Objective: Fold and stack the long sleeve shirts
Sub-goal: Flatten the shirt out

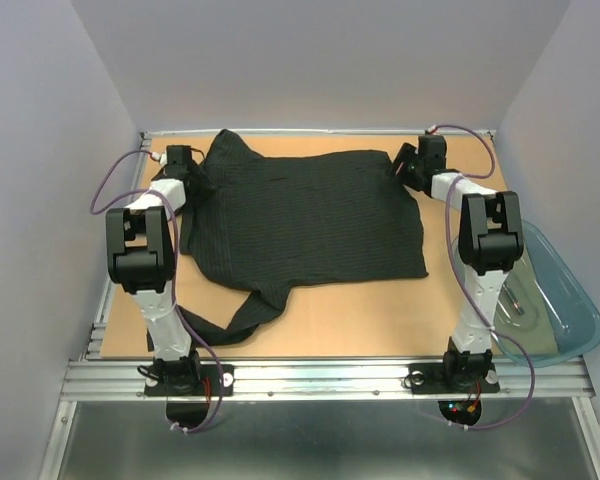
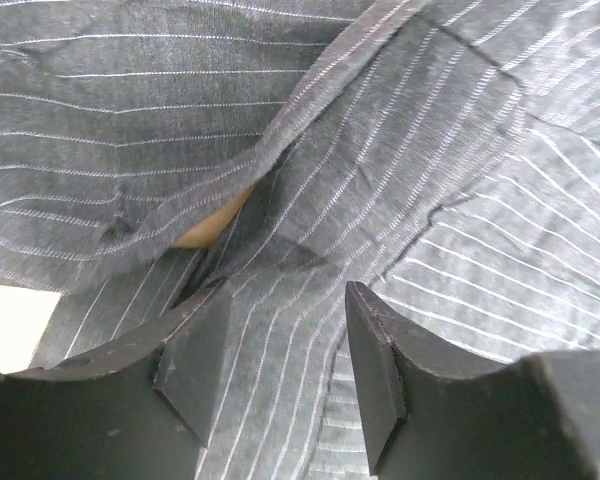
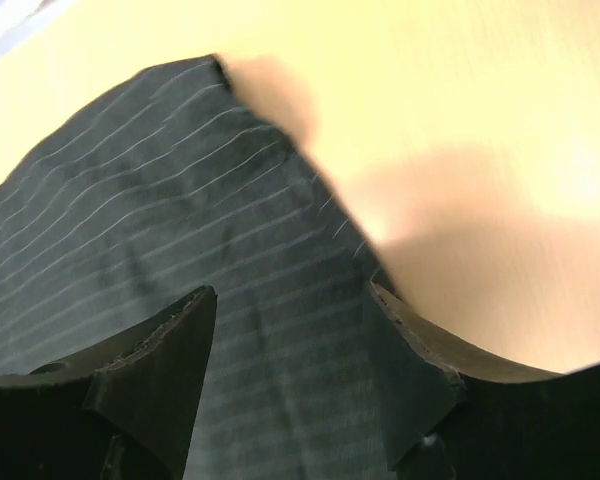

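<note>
One black pinstriped long sleeve shirt (image 1: 300, 215) lies spread on the tan table, with a sleeve trailing toward the near left. My left gripper (image 1: 195, 182) is at the shirt's far left part. In the left wrist view it (image 2: 285, 350) is open, its jaws wide apart over wrinkled, folded cloth (image 2: 380, 150). My right gripper (image 1: 405, 165) is at the shirt's far right corner. In the right wrist view it (image 3: 290, 350) is open, straddling the shirt's edge (image 3: 180, 200), with bare table to its right.
A clear bluish bin (image 1: 550, 300) holding a small item stands off the table's right edge. The trailing sleeve (image 1: 242, 318) reaches toward the left arm's base. Walls close the table at the back and both sides.
</note>
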`<state>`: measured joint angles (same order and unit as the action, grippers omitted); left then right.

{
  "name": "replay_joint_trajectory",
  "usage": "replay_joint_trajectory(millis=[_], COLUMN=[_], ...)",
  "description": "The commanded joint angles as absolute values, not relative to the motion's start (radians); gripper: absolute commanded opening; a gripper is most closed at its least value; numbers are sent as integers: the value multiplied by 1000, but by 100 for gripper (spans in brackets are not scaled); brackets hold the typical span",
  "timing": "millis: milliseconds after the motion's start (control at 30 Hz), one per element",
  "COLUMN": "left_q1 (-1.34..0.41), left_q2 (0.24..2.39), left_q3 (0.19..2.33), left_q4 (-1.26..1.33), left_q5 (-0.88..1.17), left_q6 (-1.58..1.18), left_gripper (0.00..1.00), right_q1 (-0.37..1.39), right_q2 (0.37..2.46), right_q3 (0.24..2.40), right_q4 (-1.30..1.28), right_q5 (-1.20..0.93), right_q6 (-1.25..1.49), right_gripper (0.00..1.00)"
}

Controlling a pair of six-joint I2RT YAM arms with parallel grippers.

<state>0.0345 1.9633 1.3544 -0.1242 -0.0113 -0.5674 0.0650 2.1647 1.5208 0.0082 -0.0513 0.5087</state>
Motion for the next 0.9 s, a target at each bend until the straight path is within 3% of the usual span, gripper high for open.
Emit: replay_joint_trajectory(millis=[0,333,633,867], left_q1=[40,12,14,92], left_q2=[1782,1428,1459,1500], left_q3=[1364,927,730,699], left_q4=[-150,-81,-6,-8], left_q5=[-14,72,77,45], left_q6=[-545,-587,-630,-647], left_gripper=[62,63,59,58], right_q1=[80,161,184,183], right_q2=[1946,1617,1601,1620], right_q3=[1467,1067,887,808], right_q4=[8,14,112,120], right_q5=[-61,-230,-210,-40], right_q6=[460,589,673,666], right_gripper=[68,71,68,69])
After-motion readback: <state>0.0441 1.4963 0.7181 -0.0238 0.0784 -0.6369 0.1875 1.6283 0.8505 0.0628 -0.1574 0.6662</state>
